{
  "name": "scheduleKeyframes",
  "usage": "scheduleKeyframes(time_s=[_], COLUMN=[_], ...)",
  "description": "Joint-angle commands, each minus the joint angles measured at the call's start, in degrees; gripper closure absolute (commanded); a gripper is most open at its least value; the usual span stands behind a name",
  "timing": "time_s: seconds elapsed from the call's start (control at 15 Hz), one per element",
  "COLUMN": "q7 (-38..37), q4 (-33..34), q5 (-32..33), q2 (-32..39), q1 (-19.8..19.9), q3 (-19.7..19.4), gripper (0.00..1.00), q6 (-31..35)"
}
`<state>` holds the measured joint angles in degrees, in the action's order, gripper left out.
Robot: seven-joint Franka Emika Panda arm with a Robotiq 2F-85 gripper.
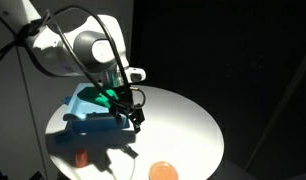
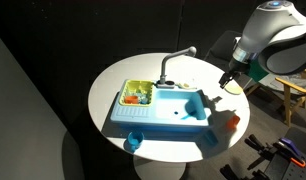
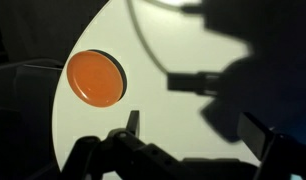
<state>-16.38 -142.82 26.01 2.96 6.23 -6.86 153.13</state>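
At the gripper [image 3: 191, 128]: jaws spread to full width, nothing between the fingers [image 3: 133, 118], nothing held. It hangs clear above the bench [image 3: 153, 40]. Its own shadow lies dark over the bench straight beneath and beyond it in the wrist view, so that patch is hard to read.

Just ahead of the gripper and off to one side of the fingers is the orange disc [image 3: 95, 78], flat on the bench, face up, untouched. It is round, so it has no long axis and no pointing direction. In an exterior view the orange disc [image 2: 233, 87] washes out pale under the light, close below the gripper. In an exterior view the orange disc [image 1: 164, 171] has its lower rim cut by the frame.

Edges: the disc sits near the curved bench edge, with darkness past it. Bare bench shows all round the disc.

Farther from the gripper:
- A small orange cup [image 2: 231, 122] stands by the corner of the blue toy sink [image 2: 168, 108], partly in shadow.
- The faucet [image 2: 173, 62] arches over the sink.
- The basket [image 2: 139, 93] sits at the sink's far end, its contents too small to name.
- A blue cup [image 2: 134, 140] is farthest off, near the bench edge.
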Motion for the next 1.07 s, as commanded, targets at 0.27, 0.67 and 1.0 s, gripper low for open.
scheduleKeyframes(time_s=[0.27,0.67,1.0], q7=[14.9,29.1,28.8], q4=[-4.5,-2.8,-0.1], q5=[-25.8,-44.4,-43.7], q2=[-8.4,-10.5,-11.1], q1=[-3.7,-8.9,-10.2], q3=[3.6,4.9,6.2], gripper=[0.0,0.0,0.0], q6=[-2.9,-10.0,-20.1])
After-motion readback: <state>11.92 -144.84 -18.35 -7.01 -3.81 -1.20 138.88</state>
